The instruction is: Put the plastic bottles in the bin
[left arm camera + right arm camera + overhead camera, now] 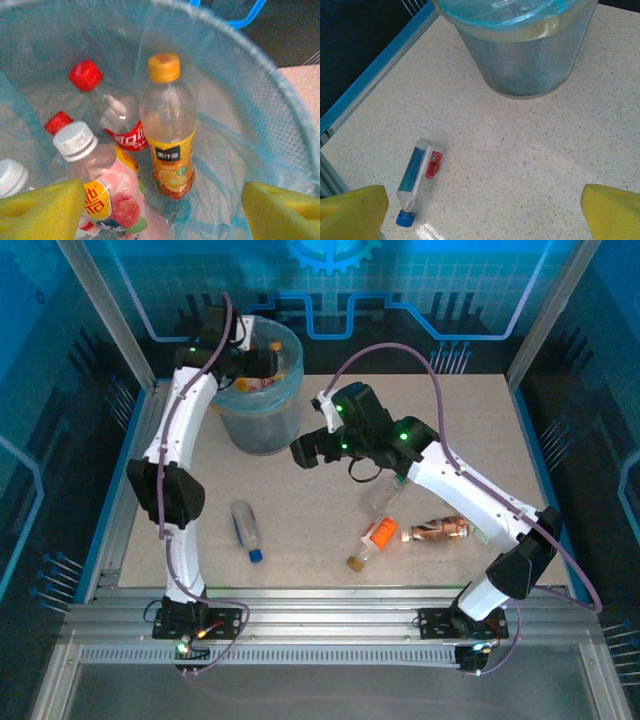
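Left tool is spread wide, yellow pads at the two bottom corners of its wrist view, nothing between them. It hangs over the mouth of the bin, which stands at the far left of the tabletop. Inside the bin: orange-capped bottle with orange label roughly upright, red-capped bottle with red label leaning beside it, white-capped bottle with pink label nearest the camera. A second red cap and a second white cap poke out at left, their bodies hidden or cut off by the frame. Right tool is also spread and empty, pads cut off at the frame corners, held above the tabletop near the bin's base. Blue-capped bottle lies on its side ahead-left of it, well apart from the bin. Top view: orange-labelled bottle and brown-labelled bottle lie close together by the right arm. Probably one more clear bottle, half hidden under that arm; can't make out its cap or label.
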`<state>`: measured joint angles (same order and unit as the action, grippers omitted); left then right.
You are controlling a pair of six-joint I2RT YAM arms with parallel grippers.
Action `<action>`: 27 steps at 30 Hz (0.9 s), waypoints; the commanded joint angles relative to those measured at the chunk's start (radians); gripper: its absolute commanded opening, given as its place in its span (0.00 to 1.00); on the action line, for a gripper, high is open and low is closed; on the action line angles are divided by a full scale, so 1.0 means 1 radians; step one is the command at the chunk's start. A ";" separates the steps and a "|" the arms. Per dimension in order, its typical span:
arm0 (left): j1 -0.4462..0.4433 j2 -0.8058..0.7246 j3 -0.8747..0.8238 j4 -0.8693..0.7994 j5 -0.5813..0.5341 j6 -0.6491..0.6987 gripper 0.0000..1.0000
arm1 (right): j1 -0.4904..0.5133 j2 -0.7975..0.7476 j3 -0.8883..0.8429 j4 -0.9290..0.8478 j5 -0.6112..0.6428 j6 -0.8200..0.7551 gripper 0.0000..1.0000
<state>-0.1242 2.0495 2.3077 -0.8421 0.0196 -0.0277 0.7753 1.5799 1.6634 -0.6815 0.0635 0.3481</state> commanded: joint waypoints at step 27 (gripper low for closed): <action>0.063 0.119 0.100 -0.024 0.005 -0.087 0.61 | -0.030 -0.024 0.050 -0.057 -0.012 0.002 1.00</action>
<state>-0.0746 2.1834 2.3257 -0.8532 -0.0097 -0.0837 0.7647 1.5803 1.6676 -0.7048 0.0509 0.3511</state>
